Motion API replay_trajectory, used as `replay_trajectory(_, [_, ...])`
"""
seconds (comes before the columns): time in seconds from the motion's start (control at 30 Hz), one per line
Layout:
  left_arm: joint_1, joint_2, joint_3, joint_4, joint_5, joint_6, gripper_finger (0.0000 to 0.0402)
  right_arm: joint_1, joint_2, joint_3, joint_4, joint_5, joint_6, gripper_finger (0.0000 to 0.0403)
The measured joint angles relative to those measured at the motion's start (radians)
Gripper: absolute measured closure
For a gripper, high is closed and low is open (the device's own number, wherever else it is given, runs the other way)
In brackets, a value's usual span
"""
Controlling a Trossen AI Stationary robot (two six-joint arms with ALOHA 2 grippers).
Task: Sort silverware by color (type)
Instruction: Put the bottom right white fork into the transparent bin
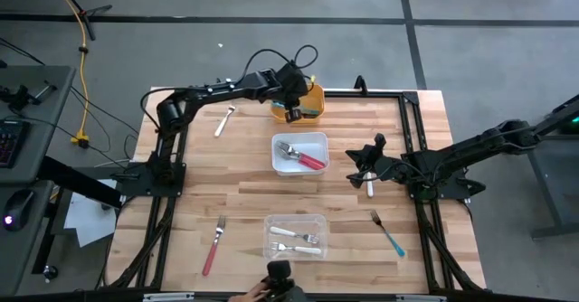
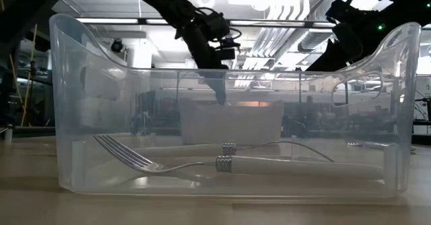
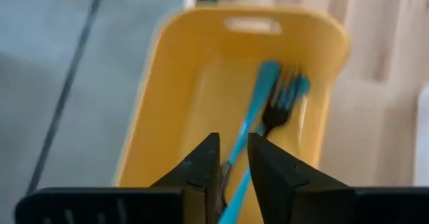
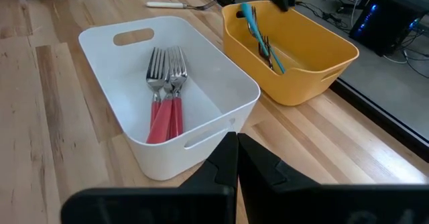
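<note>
Teal fork (image 3: 249, 127) below left gripper (image 3: 232, 174) fingers, in orange bin (image 3: 167, 103)

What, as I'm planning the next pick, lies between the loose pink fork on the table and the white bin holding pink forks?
Nothing visible does. The pink fork lies on bare wood, with open tabletop up to the white bin. The clear bin sits beside the fork, off that line.
</note>
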Motion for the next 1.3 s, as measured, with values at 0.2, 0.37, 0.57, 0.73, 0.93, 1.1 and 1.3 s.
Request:
replay_trajectory(0.2, [0.021, -0.068, -0.156, 0.179, 0.028, -0.042, 0.0390, 0.001, 0.000, 0.000, -0.033, 0.000, 0.011, 0.0403])
replay_trajectory(0.37, [0.021, -0.192, -0.402, 0.427, 0.004, -0.043, 0.0395, 0.004, 0.002, 0.000, -0.062, 0.000, 0.059, 0.0403])
replay_trajectory(0.57, [0.012, -0.423, -0.720, 0.655, 0.013, -0.114, 0.0399, 0.009, 0.013, 0.000, -0.097, -0.016, 0.146, 0.0403])
replay_trajectory(0.73, [-0.026, -0.627, -0.985, 0.862, 0.016, -0.199, 0.0401, 0.065, 0.013, 0.000, -0.107, -0.023, 0.190, 0.0402])
replay_trajectory(0.93, [-0.090, -0.798, -1.224, 1.086, 0.016, -0.302, 0.0401, 0.116, 0.013, 0.001, -0.122, -0.023, 0.223, 0.0402])
replay_trajectory(1.1, [-0.141, -0.860, -1.327, 1.173, 0.016, -0.323, 0.0401, 0.122, 0.013, 0.016, -0.214, -0.025, 0.289, 0.0381])
replay_trajectory(1.3, [-0.186, -0.868, -1.368, 1.207, 0.016, -0.323, 0.0401, 0.122, 0.013, 0.140, -0.470, -0.077, 0.407, 0.0324])
